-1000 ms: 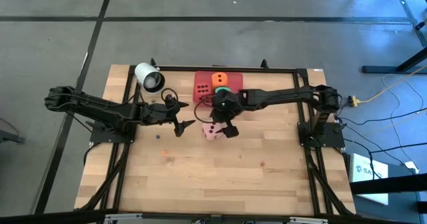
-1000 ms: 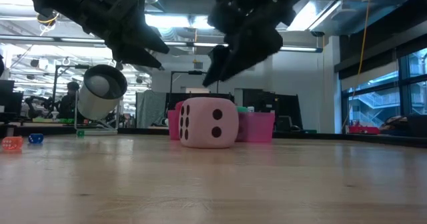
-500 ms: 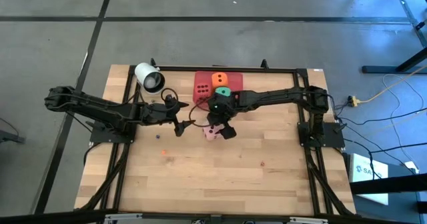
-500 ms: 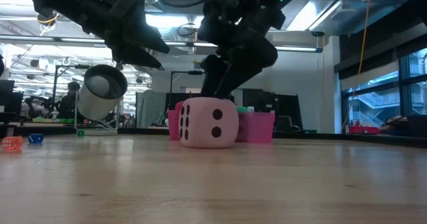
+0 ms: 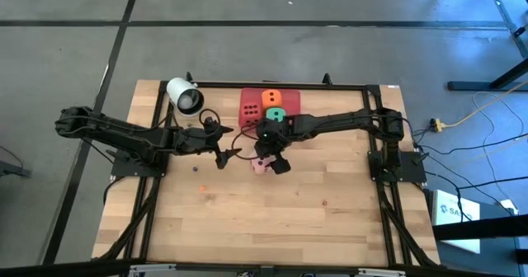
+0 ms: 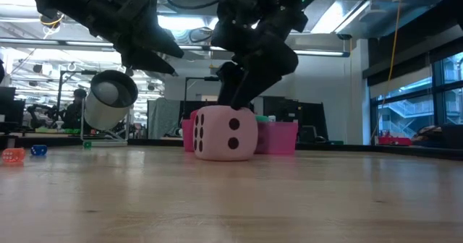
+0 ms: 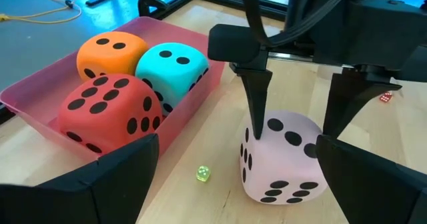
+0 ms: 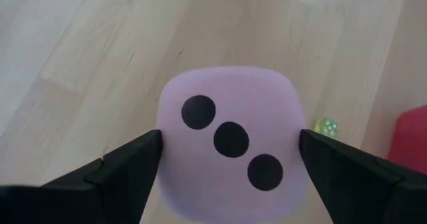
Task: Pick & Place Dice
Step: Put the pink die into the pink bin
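Right wrist view: my right end effector (image 8: 227, 161) straddles the pink die (image 8: 230, 139), fingers apart; closing off-center could squirt it away.

The pink die (image 6: 225, 133) sits on the table (image 6: 289, 199), the right gripper (image 6: 239, 91) directly above it.

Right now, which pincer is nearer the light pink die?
Right. The right pincer straddles the light pink die, fingers either side; the left pincer hangs open just beside it.
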You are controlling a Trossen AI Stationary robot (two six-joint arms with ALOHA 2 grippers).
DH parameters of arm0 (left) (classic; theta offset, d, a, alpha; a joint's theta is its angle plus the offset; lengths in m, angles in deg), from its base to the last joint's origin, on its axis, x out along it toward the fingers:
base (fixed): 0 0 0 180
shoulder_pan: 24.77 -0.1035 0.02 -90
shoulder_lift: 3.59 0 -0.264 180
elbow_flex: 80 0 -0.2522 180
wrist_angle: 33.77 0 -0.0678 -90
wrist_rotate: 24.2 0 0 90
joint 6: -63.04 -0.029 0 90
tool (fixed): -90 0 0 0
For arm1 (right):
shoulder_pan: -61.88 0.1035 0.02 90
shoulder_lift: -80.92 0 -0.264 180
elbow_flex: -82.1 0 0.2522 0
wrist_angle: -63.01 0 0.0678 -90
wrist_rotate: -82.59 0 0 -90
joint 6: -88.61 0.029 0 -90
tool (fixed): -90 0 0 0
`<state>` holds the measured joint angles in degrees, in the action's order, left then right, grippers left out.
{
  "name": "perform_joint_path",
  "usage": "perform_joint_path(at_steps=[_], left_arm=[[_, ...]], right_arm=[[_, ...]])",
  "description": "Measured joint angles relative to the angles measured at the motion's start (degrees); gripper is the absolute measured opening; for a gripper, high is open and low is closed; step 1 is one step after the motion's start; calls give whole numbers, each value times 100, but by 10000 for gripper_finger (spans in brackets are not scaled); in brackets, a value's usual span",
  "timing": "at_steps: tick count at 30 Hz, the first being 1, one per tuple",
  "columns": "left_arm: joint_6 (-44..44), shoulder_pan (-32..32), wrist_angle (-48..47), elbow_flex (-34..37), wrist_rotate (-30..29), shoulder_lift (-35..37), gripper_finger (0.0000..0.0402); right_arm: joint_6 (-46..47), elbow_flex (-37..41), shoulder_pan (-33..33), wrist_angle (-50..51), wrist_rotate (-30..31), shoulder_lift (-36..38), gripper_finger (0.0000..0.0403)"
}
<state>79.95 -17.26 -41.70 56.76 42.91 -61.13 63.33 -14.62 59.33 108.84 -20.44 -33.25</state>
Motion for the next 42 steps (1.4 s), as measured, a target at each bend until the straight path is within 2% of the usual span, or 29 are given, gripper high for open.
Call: perform_joint_path(at_steps=[21, 27, 33, 42], left_arm=[[42, 0, -2, 0, 8, 0, 400], [39, 0, -4, 0, 7, 0, 400], [39, 0, -4, 0, 7, 0, 400], [39, 0, -4, 0, 7, 0, 400]], right_arm=[[211, 37, 7, -205, 128, 22, 355], [107, 33, 9, -86, 192, 7, 394], [85, 29, 7, -25, 120, 11, 396], [135, -515, 9, 655, 144, -37, 399]])
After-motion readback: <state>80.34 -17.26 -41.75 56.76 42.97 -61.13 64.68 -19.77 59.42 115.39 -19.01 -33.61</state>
